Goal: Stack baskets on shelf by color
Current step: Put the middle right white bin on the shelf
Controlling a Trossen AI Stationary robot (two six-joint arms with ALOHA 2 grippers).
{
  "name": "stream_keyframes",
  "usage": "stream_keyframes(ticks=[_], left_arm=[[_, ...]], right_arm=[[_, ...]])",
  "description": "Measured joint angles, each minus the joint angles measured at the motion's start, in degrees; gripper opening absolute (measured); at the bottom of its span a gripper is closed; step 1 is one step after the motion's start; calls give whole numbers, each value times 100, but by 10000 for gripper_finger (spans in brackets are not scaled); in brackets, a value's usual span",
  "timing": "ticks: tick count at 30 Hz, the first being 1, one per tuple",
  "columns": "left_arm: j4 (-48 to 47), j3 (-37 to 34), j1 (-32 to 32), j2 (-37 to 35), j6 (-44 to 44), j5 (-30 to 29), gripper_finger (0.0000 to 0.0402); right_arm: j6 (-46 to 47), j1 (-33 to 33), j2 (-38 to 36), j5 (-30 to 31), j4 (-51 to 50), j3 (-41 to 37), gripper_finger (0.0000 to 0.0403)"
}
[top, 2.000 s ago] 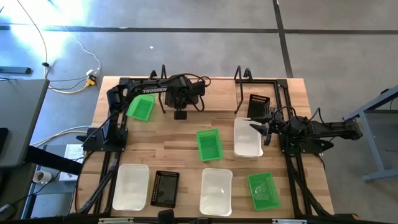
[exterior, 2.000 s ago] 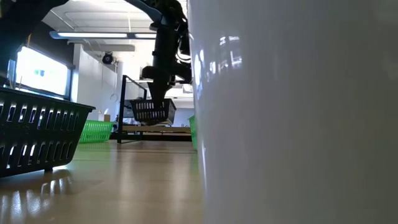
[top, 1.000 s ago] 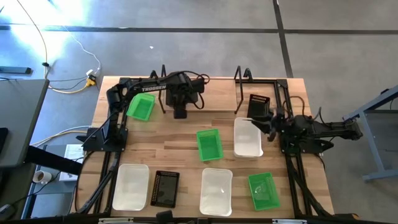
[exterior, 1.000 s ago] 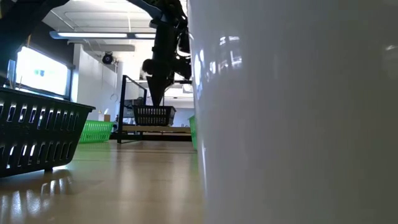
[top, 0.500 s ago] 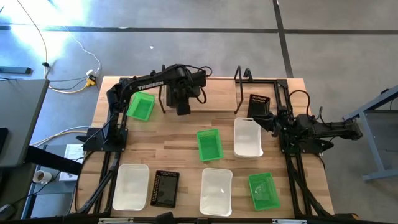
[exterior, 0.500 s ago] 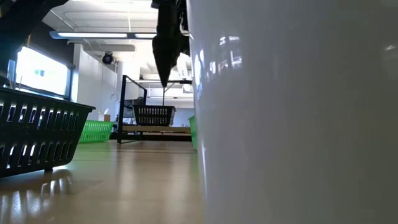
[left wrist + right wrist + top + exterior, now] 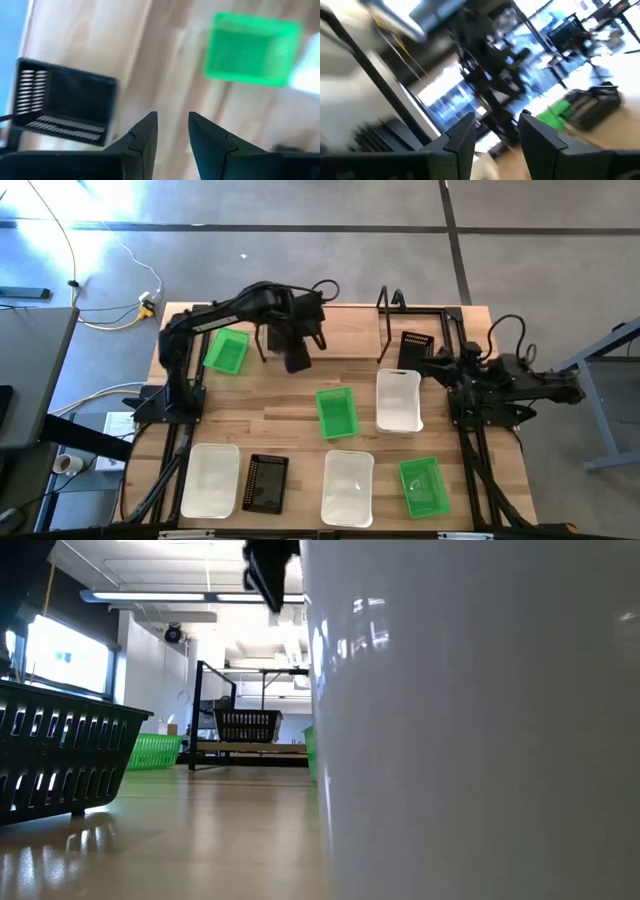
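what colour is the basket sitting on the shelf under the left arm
Black, with slotted mesh sides. The basket shows best in the left wrist view; the low view also shows it on the shelf.

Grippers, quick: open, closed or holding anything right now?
Left gripper: open, empty, above the shelf and its black basket.
Right gripper: open, holding nothing, at the table's right edge.

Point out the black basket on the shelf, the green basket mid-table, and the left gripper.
black basket [image 7: 246, 725]: low view, its mesh side wall.
green basket [image 7: 336, 412]: high view, its inside floor.
left gripper [image 7: 172, 131]: left wrist view, midway between its fingertips, jaws apart and holding nothing.
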Motion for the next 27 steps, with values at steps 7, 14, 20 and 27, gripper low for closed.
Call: stream_keyframes(ticks=[7,14,20,27], left_arm=[[556,-1,-743,-497,-654,-72,102],[831,-104,-1304,-628,-1018,-113,102],[1380,-650,-1706,-709,-1201,-114,101],[1643,-1227,-2027,-801,-1346,-128,101]], right_arm=[[-179,-2,973,-208,-2786,1620,133],[-132,-2,2127,-976,-4625,2714,133],[-174,1,3025,-1769,-5489,3110,133],[-174,399,3958,-2250,-5534,3117,133]])
